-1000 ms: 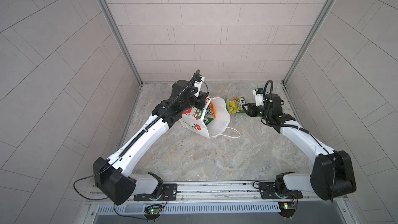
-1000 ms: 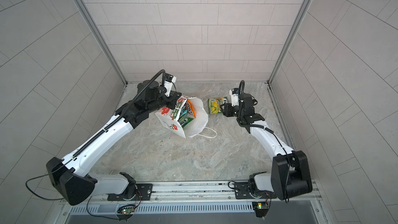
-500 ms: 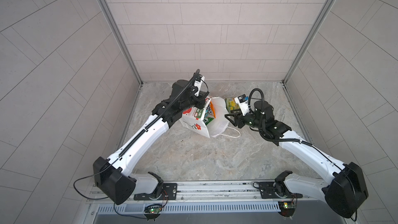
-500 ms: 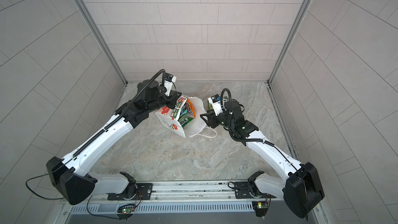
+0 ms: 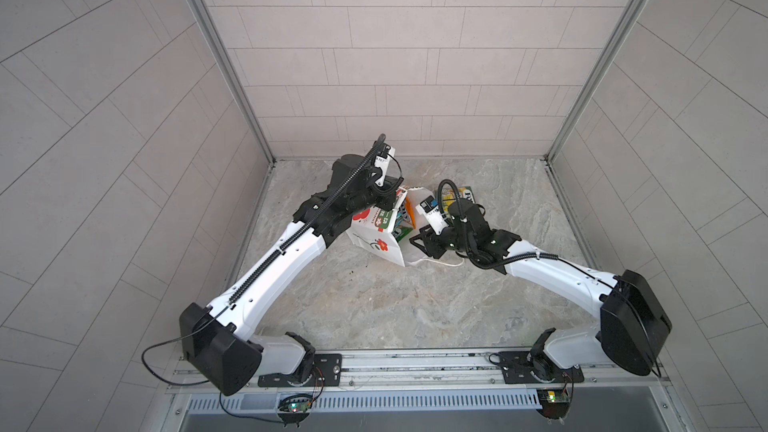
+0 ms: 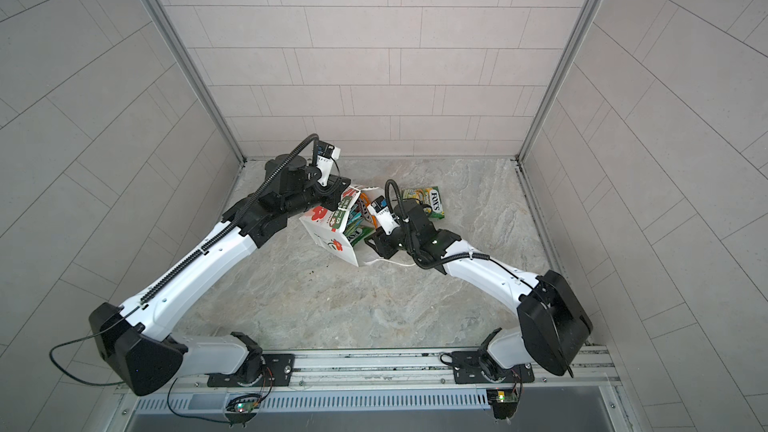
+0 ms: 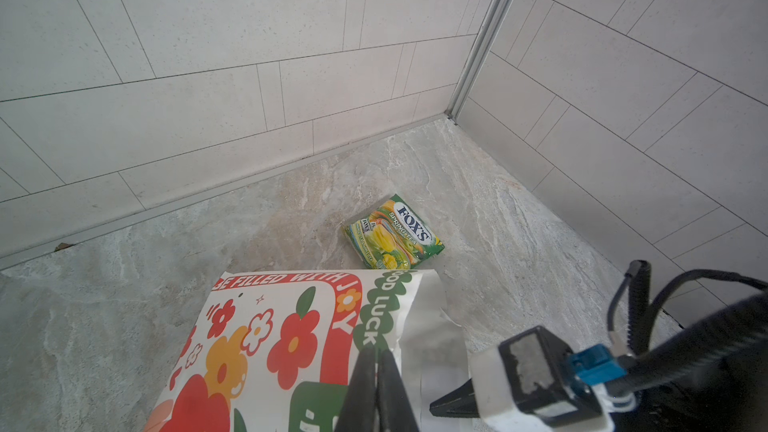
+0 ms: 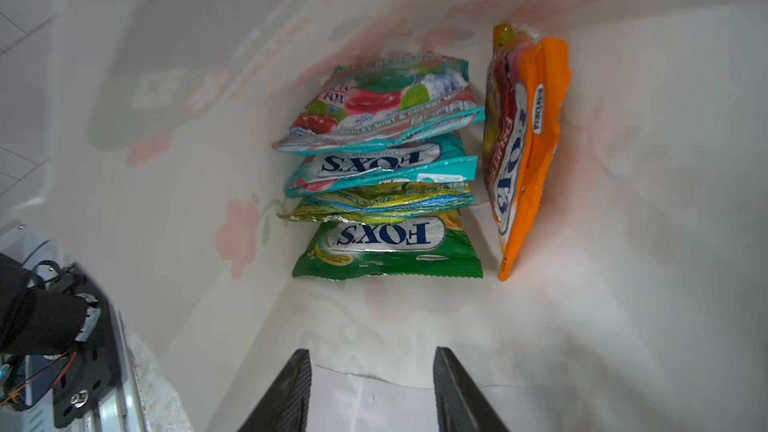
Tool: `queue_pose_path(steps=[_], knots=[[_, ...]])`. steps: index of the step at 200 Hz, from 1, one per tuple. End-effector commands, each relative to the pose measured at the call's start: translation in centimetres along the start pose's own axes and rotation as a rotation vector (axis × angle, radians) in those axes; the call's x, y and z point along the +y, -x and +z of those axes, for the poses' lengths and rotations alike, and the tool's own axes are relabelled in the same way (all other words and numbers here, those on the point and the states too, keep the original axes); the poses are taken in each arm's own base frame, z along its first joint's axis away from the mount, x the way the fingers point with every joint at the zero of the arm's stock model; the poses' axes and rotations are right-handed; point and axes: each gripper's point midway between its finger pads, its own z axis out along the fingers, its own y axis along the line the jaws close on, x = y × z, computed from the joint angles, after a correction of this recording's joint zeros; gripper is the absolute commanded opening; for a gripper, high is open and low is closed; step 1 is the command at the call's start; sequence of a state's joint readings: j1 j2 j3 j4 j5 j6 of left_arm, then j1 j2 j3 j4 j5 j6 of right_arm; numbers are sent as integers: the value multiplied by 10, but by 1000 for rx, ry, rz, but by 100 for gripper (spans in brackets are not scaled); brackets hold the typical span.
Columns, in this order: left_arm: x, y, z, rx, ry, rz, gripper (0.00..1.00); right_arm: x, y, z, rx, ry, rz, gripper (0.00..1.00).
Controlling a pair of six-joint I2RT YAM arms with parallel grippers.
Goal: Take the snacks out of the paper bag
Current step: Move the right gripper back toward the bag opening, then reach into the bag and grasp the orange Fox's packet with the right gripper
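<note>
R gripper (image 8: 370, 367), jaws apart & empty, is back from dropped green-yellow packet (image 6: 424, 199) (now behind it) at paper bag (image 5: 374, 241) mouth, remaining snacks (image 8: 386, 176) just ahead; L gripper (image 7: 376, 361) pinches bag rim, so next pick is on.

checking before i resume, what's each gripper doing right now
Left gripper: closed, pinching the paper bag by its edge.
Right gripper: open, holding nothing, at the bag's mouth.

Marbled tabletop (image 5: 374, 305), tiled walls (image 5: 395, 76)
</note>
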State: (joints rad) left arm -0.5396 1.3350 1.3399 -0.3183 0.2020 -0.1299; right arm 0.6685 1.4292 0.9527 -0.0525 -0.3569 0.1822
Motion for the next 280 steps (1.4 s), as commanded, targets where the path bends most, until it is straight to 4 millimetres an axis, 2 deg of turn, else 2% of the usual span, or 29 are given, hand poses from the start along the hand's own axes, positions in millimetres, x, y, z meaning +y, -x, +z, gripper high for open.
queue_pose_path(steps=[1, 41, 77, 128, 280], knots=[[-4, 11, -8, -41, -12, 9, 0, -10, 1, 8, 21, -84, -46, 49], [-4, 11, -8, -40, -14, 8, 0, -20, -3, 29, 57, -148, -53, 48], [-6, 11, -9, -41, -21, 6, 0, -32, 2, 45, 54, -239, -31, 47], [-6, 13, -10, -46, -23, 6, 0, -58, 7, 52, 12, -397, 21, 47], [-11, 15, -11, -52, -51, -2, 0, -77, 11, 89, -13, -469, 76, 47]])
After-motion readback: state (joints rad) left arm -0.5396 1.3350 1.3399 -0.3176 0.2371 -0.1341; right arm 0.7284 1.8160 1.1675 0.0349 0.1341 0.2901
